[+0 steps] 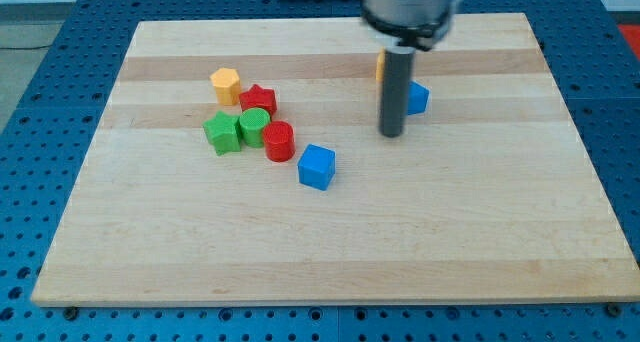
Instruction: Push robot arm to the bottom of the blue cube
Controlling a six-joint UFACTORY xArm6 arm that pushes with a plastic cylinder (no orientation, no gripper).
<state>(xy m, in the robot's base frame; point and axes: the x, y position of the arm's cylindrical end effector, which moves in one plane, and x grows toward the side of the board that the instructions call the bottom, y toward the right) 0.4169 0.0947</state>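
Eight small blocks lay on the wooden surface, whose whole lower half, nearest the frame's bottom, carried none of them. Nearest of them sat the blue cube, just left of centre and apart from the others, with bare wood below it; that open ground was probably why the task named its bottom side as the spot to reach. A little farther up and left, a tight cluster held a red cylinder, a green cylinder, a green star-like block, a red star-like block and, farthest of that group, a yellow hexagonal block. The arm's tip stood to the upper right of the blue cube, clearly apart from it and touching no block. Beside the rod on the right showed a second blue block, partly hidden, its shape unclear; an orange sliver peeked out behind the rod. No gripper existed on this arm, so nothing was grasped. Judging from this layout, the tip needed to travel down and left, swinging round the cube's right side.
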